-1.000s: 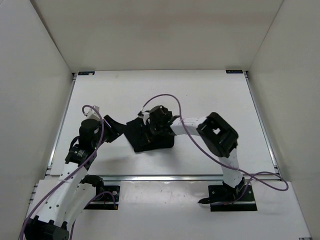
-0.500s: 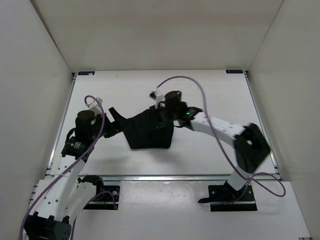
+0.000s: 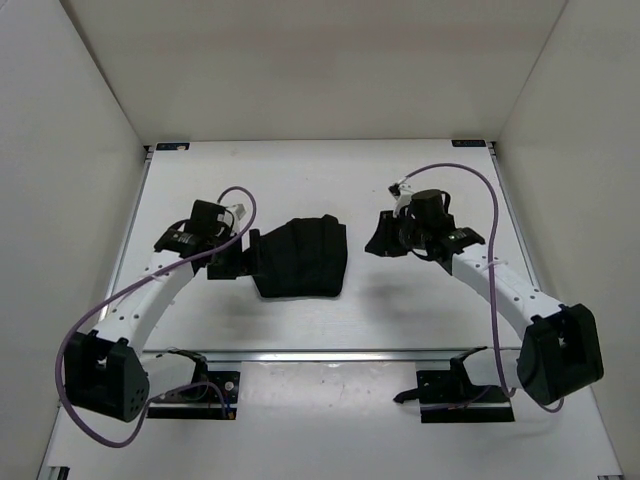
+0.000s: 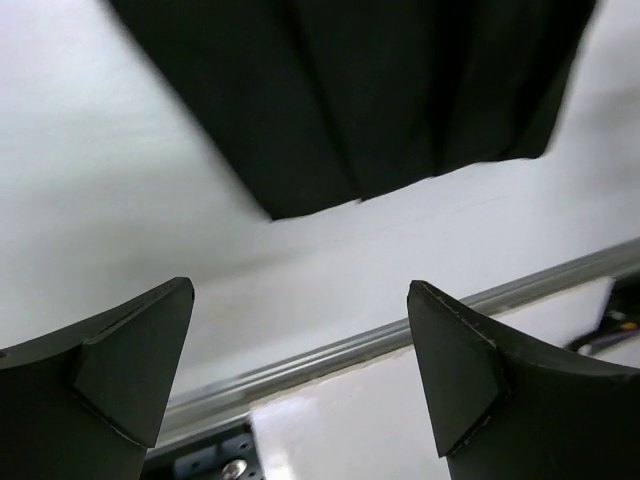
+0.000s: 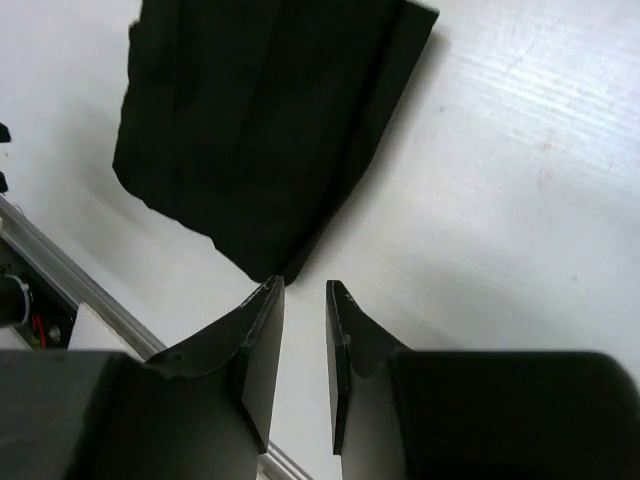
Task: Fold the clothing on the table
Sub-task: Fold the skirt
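The clothing (image 3: 300, 258) is a black pleated bundle lying flat in the middle of the white table (image 3: 430, 180). My left gripper (image 3: 240, 258) hovers at its left edge, jaws wide apart and empty. In the left wrist view the clothing (image 4: 370, 90) fills the top, beyond the open left gripper (image 4: 300, 290). My right gripper (image 3: 376, 242) sits a short way to the right of the cloth, apart from it. In the right wrist view the clothing (image 5: 260, 130) lies just past the right gripper (image 5: 305, 290), whose jaws stand a narrow gap apart with nothing between them.
A metal rail (image 4: 350, 350) runs along the table's near edge, with the arm base plates (image 3: 460, 392) on the near side of it. White walls (image 3: 70, 150) enclose the table on the left, right and far sides.
The right gripper let go of the clothing and pulled away to the right, its jaws parting. The left gripper opened wide beside the cloth. The clothing has settled flat.
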### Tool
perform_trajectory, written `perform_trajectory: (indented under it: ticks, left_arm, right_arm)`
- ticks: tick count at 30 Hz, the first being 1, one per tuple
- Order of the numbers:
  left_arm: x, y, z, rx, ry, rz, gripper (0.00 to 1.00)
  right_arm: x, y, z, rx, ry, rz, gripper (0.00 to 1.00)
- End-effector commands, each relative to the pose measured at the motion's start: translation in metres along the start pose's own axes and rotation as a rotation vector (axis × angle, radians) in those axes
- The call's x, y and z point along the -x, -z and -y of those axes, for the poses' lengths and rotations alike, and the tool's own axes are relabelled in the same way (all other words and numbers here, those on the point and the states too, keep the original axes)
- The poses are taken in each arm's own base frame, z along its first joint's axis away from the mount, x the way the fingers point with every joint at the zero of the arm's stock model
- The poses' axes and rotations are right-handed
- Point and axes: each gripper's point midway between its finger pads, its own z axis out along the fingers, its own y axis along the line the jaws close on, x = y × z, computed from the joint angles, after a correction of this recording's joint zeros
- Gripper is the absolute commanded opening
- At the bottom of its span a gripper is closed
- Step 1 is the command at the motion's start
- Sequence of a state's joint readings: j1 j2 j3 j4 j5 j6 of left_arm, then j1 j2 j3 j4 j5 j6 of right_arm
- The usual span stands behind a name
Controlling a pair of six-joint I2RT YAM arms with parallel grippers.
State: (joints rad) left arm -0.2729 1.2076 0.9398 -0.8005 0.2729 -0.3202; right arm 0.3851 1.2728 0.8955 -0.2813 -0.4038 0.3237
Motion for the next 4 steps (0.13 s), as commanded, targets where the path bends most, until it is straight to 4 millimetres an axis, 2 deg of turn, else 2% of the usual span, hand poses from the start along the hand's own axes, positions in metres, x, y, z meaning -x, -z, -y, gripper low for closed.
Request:
perform_trajectory:
  ticks: [1, 4]
  left_arm:
    - [-0.012, 0.013, -0.027, 0.118, -0.03, 0.006, 0.99]
    - [-0.015, 0.02, -0.06, 0.308, -0.035, -0.051, 0.98]
  right_arm:
    - [0.009, 0.003, -0.011, 0.019, 0.064, 0.03, 0.21]
    - [0.016, -0.007, -0.017, -0.018, 0.106, -0.002, 0.24]
